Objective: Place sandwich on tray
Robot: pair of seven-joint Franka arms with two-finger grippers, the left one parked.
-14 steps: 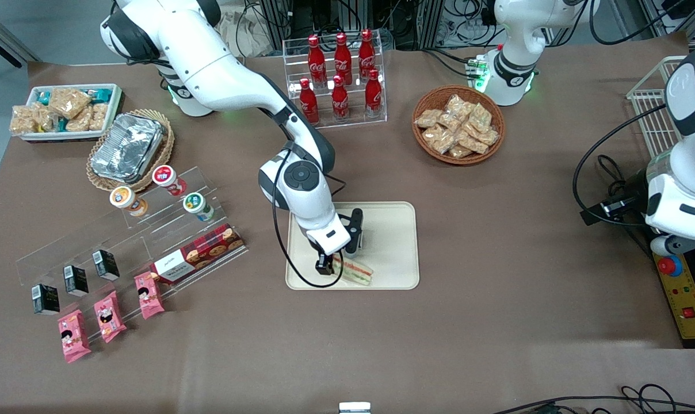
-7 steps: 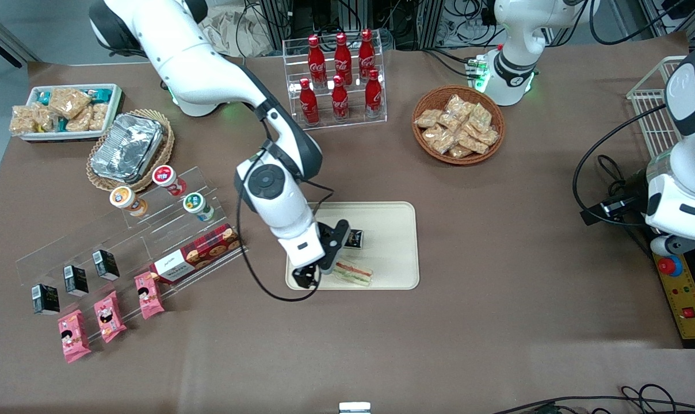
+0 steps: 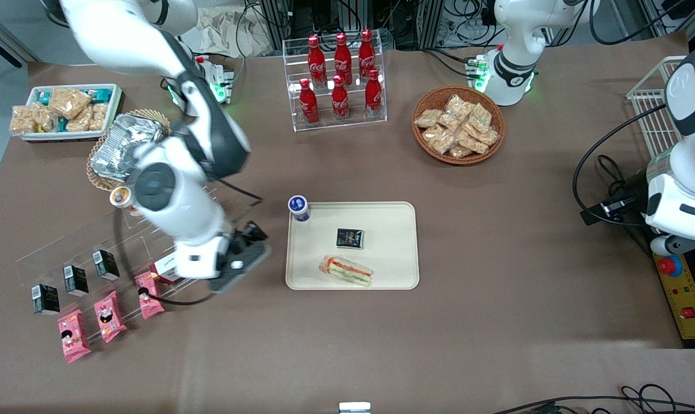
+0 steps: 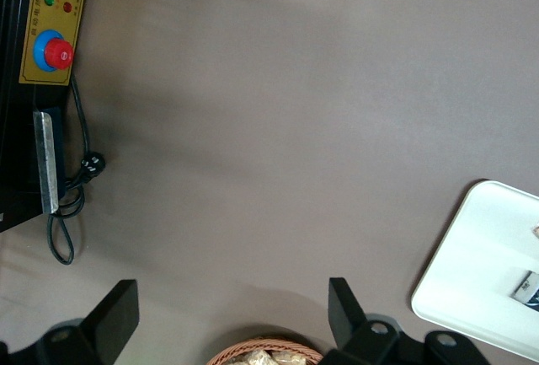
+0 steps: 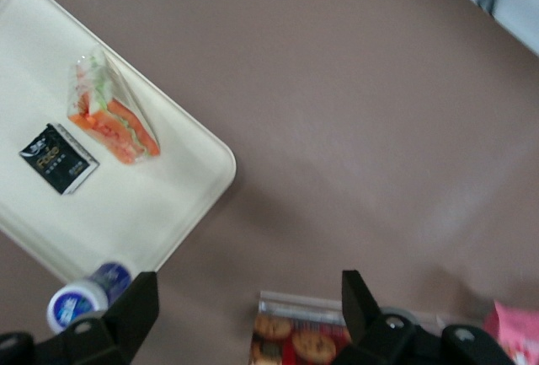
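Observation:
The sandwich (image 3: pixel 346 270), a clear-wrapped wedge with red and green filling, lies on the cream tray (image 3: pixel 390 253) near its edge closest to the front camera. It also shows in the right wrist view (image 5: pixel 114 120), lying on the tray (image 5: pixel 160 209). My right gripper (image 3: pixel 245 253) is open and empty, raised above the brown table beside the tray, toward the working arm's end. In its wrist view the gripper (image 5: pixel 250 319) has its fingers (image 5: pixel 126 314) wide apart over the bare table and a cookie box (image 5: pixel 295 340).
A black packet (image 3: pixel 349 238) lies on the tray and a blue-lidded cup (image 3: pixel 298 207) stands at its corner. An acrylic stand with black boxes (image 3: pixel 74 280) and pink packets (image 3: pixel 109 316) lies under the arm. A cola rack (image 3: pixel 339 77) and a snack basket (image 3: pixel 458 125) stand farther back.
My gripper has left the sandwich on the tray and swung off the tray toward the working arm's end. The blue-lidded cup and black packet have come into view.

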